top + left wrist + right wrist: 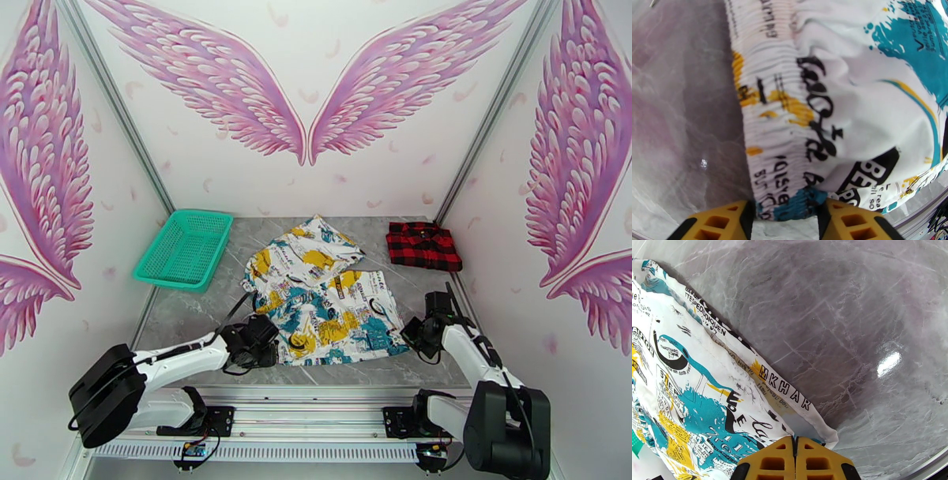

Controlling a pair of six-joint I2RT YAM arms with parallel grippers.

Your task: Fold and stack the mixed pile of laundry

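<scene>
Two near corners of the printed garment [328, 304] are taken up. The bunched elastic waistband is clamped between the fingers of the left pincer [785, 211]. The right pincer [794, 443] is closed tight, and the hem corner appears to be nipped at its tips, though the bite itself is hidden. The rest of the cloth is spread on the worktop [189, 316] beyond and between both pincers, and its far part is rumpled and doubled over.

The greatest risk is judged to lie at the right pincer. So little hem seems to be caught there that it could be lost on a lift, one side would drop, and a skewed fold would result. At the left pincer the gathered waistband could be held by one layer alone, so the lower layer might be left behind. The rumpled far part could also be trapped inside the fold if it is not smoothed first.

The plaid garment [423, 245] is laid folded well beyond the right pincer, apart from the printed one. It could be knocked if cloth is swung too far that way.

A basket [186, 249] is set well beyond the left pincer and to its left. No laundry is seen in it, and it is touched by neither garment.
</scene>
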